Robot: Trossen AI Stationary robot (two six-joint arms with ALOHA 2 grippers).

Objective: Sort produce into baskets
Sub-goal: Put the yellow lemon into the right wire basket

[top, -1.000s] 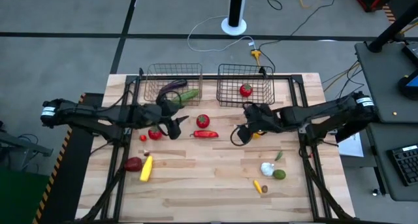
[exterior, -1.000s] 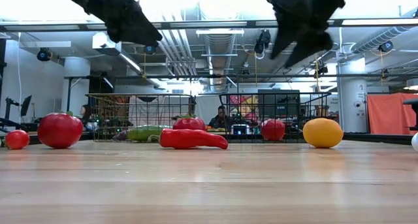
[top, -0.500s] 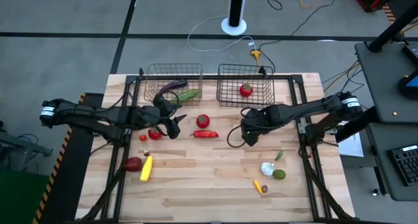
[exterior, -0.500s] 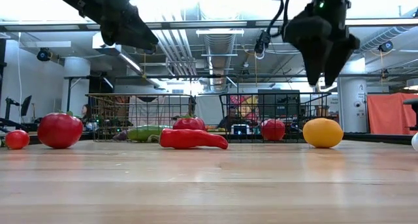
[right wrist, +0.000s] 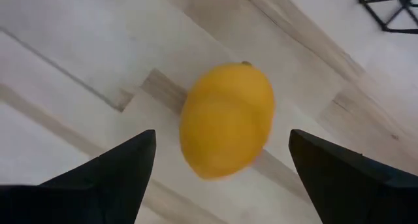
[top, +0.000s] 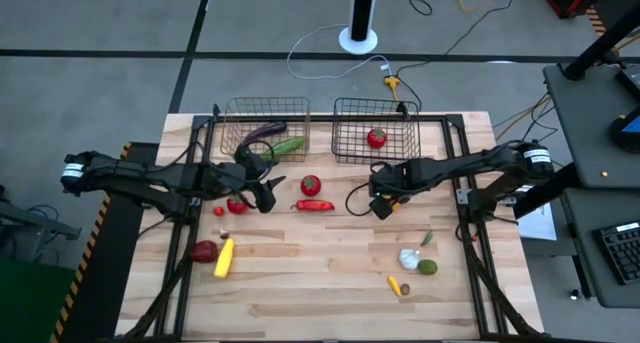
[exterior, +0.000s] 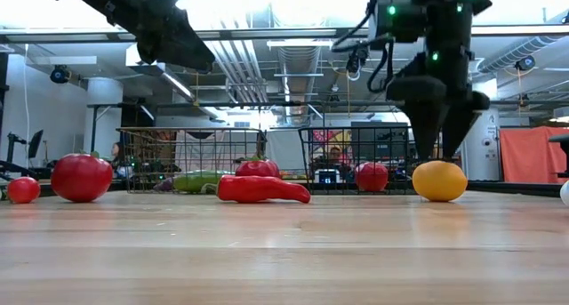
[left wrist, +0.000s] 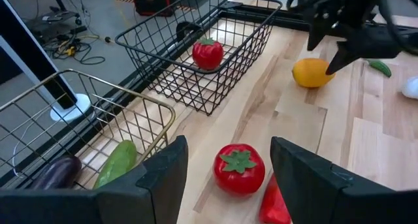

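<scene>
My right gripper (exterior: 442, 136) points straight down, open, just above the orange (exterior: 439, 180), which rests on the table right of centre. In the right wrist view its fingers (right wrist: 117, 165) stand on either side of the orange (right wrist: 225, 119) without touching it. My left gripper (top: 268, 195) hovers open and empty left of a tomato (top: 311, 185), which also shows in the left wrist view (left wrist: 240, 167). The copper basket (top: 265, 126) holds an eggplant and a cucumber. The dark basket (top: 375, 148) holds a tomato (top: 376, 137).
A red pepper (top: 314, 206) lies at mid table. Two tomatoes (top: 237, 205) lie under the left arm. A red piece (top: 204, 250) and the corn (top: 224, 257) lie at near left. The garlic (top: 409, 257) and small green and yellow pieces (top: 427, 267) lie at near right.
My right gripper has gone toward the table's right edge, turned from a slant until its fingers point straight down, and come down over the orange. The orange has stayed where it was.
</scene>
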